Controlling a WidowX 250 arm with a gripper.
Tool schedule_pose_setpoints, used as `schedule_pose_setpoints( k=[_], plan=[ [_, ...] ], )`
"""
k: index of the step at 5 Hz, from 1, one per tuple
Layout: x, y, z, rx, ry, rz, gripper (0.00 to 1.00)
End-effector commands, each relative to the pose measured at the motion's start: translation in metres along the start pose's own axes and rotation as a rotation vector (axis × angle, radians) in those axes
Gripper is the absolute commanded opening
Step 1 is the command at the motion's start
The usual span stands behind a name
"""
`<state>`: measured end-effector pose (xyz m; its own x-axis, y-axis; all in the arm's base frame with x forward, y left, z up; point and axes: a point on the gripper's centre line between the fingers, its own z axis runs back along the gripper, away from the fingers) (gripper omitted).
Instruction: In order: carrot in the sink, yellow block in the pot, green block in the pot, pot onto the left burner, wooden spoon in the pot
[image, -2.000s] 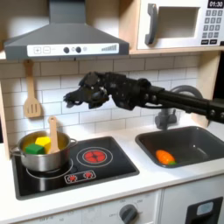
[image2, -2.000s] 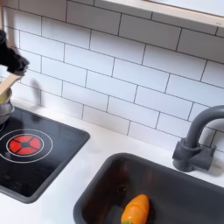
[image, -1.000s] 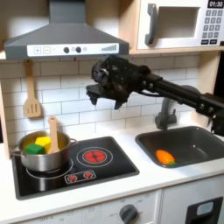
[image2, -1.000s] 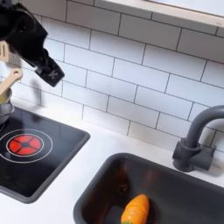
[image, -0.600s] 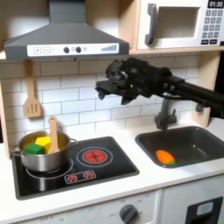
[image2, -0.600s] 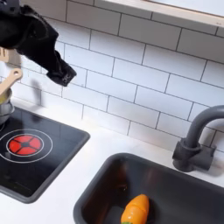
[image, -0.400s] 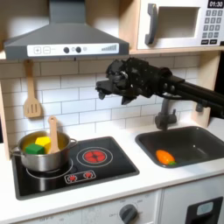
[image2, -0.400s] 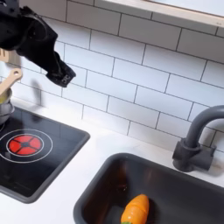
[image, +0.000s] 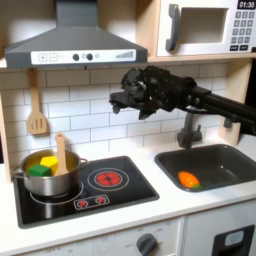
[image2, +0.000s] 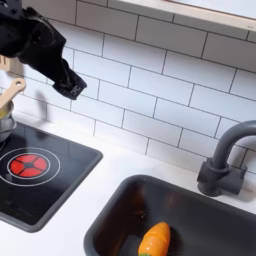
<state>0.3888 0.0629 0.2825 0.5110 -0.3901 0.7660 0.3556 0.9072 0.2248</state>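
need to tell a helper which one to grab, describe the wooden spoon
On the stove's left burner in the first exterior view sits a steel pot. The wooden spoon stands in it, handle up, beside the yellow and green blocks; the slotted spatula hangs on the wall instead.

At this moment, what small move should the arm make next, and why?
Probably none beyond retreating. The carrot lies in the sink; the pot sits on the burner at the first exterior view's left, holding both blocks and the wooden spoon. The gripper hangs high, apparently empty.

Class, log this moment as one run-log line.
gripper: raised, empty | carrot: in sink | blocks, spoon: in pot | pot: left burner
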Motion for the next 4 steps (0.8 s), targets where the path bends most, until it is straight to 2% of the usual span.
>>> schedule_pose_setpoints(
  k=[1, 2, 4],
  plan=[
    [0.015, -0.017, 0.0, -0.108, -0.043, -0.105, 1.0],
    [0.019, -0.029, 0.002, -0.221, -0.046, -0.157, 1.0],
    [0.035, -0.054, 0.01, -0.319, -0.152, -0.211, 1.0]
  ],
)
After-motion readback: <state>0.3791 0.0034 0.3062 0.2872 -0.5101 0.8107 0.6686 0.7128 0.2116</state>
